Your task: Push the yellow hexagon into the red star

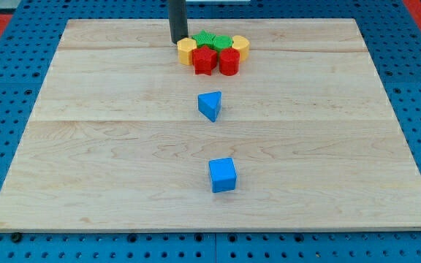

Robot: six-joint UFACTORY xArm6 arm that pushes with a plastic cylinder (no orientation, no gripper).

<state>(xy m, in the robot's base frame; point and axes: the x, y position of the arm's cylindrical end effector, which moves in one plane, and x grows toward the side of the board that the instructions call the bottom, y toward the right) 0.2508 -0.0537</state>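
**Operator:** Where is the rod sitting, and is there any gripper for me to read?

**Describer:** You are looking at a pale wooden board [108,146] on a blue pegboard. There are no jaws on this arm, so nothing is standing open or closed; it is ending in a dark rod, and my tip [177,42] is resting near the board's far edge, at the view's top. I am taking the red star [204,60] as your landmark.

**Operator:** Where is the yellow hexagon from that star?

**Describer:** The yellow hexagon [187,51] is sitting just to the star's left and slightly toward the view's top, and it is appearing to touch the star already, though the blocks are packed so tightly that I cannot be sure of contact. My tip is standing on the hexagon's far side from the star, up and to the view's left, very close to it. So tip, hexagon and star are lining up on a slant running down and to the view's right, which I am judging to be the push direction you need.

**Operator:** What else is crowding the star?

**Describer:** A red cylinder [229,61] is sitting just right of the star. A green block [209,38] is lying just above it, and a second yellow block [240,47] is sitting up and to its right. A blue triangle [210,105] and a blue cube [222,174] are lying well below the star, apart from the cluster.
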